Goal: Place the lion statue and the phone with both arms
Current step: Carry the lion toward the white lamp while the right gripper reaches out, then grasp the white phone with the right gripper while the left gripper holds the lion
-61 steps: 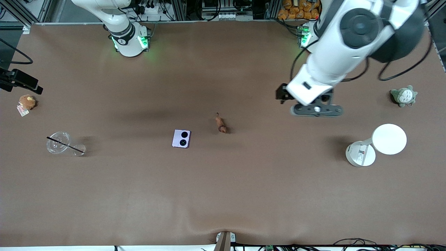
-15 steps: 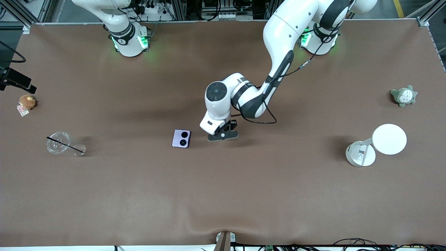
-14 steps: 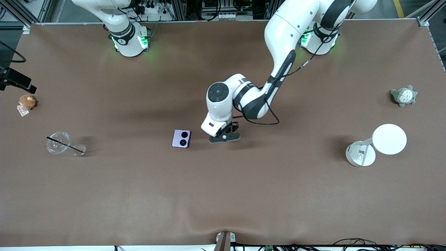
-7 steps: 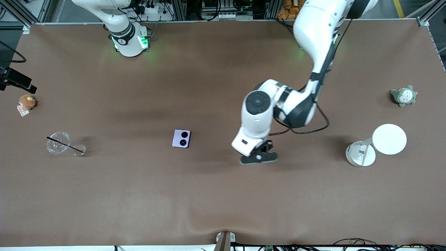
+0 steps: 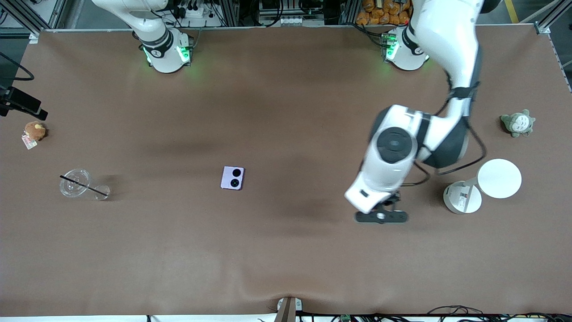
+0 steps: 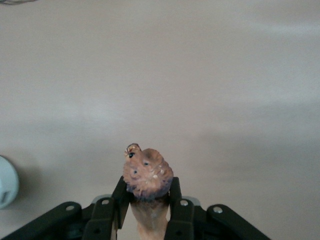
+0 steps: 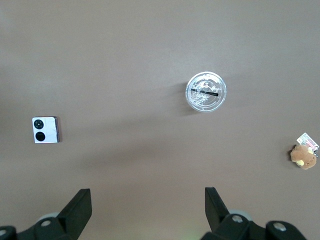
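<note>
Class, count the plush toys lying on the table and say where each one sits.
2. A brown plush lies at the right arm's end of the table; a grey-green plush lies at the left arm's end.

No legible text, brand or number anywhere. The label on the white lamp's base (image 5: 463, 198) and the tag on the brown plush (image 5: 29, 141) are too small to read.

White arms (image 5: 389, 170), black joints, seemingly green-lit bases (image 5: 167, 56).
</note>
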`<state>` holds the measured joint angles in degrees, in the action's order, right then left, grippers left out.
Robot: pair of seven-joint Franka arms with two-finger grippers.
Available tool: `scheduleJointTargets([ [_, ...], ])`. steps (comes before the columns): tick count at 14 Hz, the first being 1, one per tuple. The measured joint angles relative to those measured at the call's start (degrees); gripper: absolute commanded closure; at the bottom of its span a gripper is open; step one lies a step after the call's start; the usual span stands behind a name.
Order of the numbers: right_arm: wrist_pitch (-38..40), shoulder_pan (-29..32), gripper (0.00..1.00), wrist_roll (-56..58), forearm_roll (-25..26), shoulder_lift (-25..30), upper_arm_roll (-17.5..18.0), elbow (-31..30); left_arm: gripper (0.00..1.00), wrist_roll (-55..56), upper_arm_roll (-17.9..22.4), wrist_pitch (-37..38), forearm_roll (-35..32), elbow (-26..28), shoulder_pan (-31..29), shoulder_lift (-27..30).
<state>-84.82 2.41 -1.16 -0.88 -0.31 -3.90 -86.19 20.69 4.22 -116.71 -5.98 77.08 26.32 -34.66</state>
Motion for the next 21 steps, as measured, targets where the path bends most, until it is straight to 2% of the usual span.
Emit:
scheduleJointTargets([
  [6, -0.12, -0.71, 0.00, -0.01, -0.05, -0.93, 0.71, -0.07, 1.00, -15.88, -0.01, -1.07, 0.41, 10.24, -9.01, 4.95],
  [12, -2.23, -2.93, 0.00, -0.02, -1.03, -4.13, 0.99, -0.16, 1.00, -25.14, -0.04, -14.14, 0.42, 23.96, -15.01, 5.84],
  [16, -7.27, -3.92, 0.00, -0.03, -6.03, -8.76, 1.01, -0.41, 1.00, -25.19, -0.03, -18.56, 0.42, 28.04, -15.61, 5.80],
  [21, -16.82, -10.66, 0.00, -0.85, -7.17, -18.74, 1.16, -0.77, 1.00, -26.16, -0.06, -26.06, 0.42, 30.48, -17.75, 3.55],
])
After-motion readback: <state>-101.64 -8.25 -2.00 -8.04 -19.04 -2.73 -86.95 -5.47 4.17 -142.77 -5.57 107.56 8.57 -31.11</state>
